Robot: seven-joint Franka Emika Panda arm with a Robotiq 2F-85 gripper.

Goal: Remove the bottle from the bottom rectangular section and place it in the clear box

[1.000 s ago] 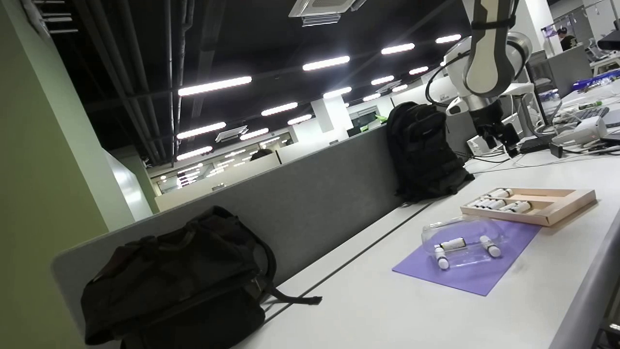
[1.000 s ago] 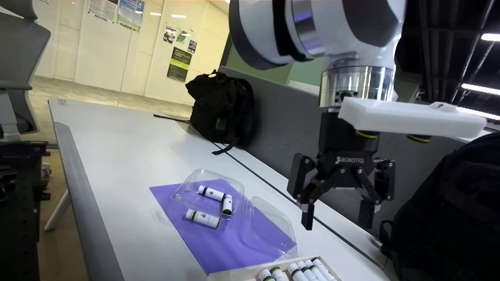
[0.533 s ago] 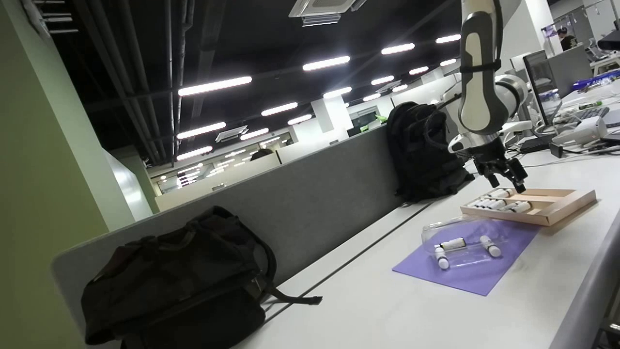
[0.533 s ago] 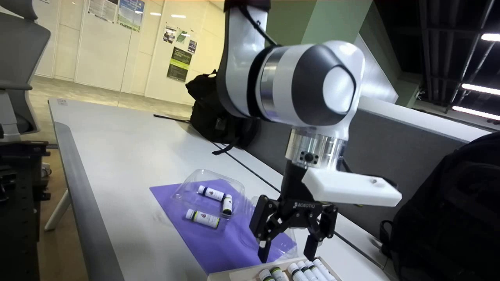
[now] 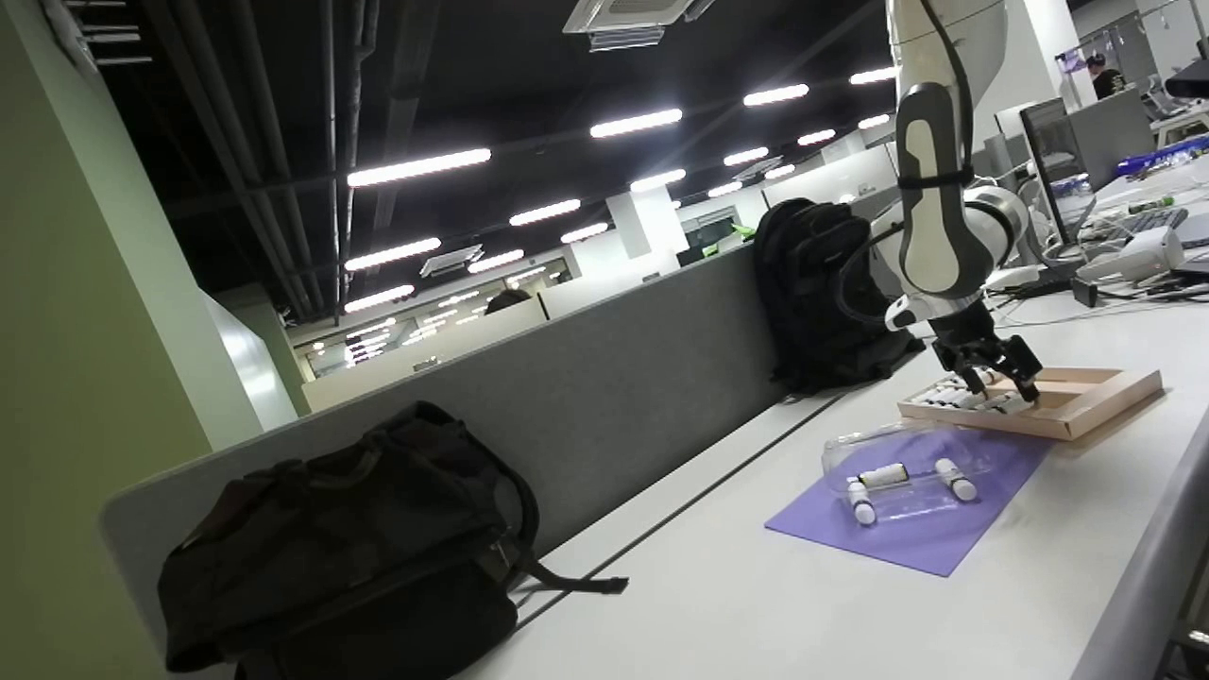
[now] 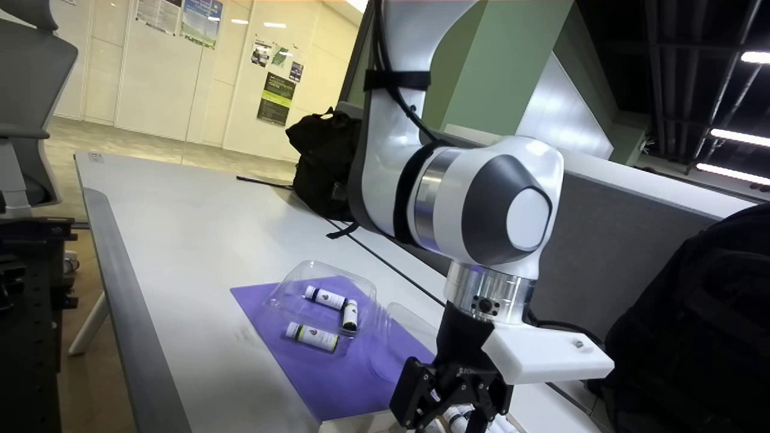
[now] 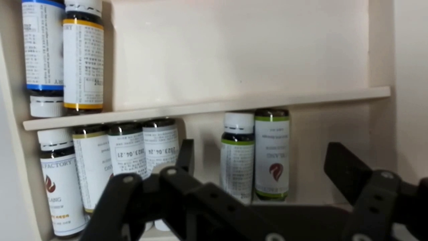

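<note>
My gripper (image 7: 262,158) is open, its fingers apart on both sides of two white-labelled bottles with green bands, a left one (image 7: 237,160) and a right one (image 7: 272,150). The bottles lie side by side in the bottom rectangular section (image 7: 314,140) of the pale wooden tray (image 5: 1110,406). Neither finger visibly touches them. In both exterior views the gripper (image 5: 1003,387) is low over the tray; it partly hides the bottles there, and its tips reach the frame's lower edge in an exterior view (image 6: 448,421). The clear box (image 6: 316,267) holds three bottles.
Several other bottles (image 7: 127,154) lie left in the same section, close to the left finger. Two bottles (image 7: 83,63) lie in the upper section behind a thin divider (image 7: 207,106). The clear box stands on a purple sheet (image 5: 916,548). Black backpacks (image 5: 822,302) stand along the grey partition (image 5: 642,368).
The arm has come down from above and behind the tray to low over its bottles. The gripper stays open. The bottles, tray and clear box have not moved.
</note>
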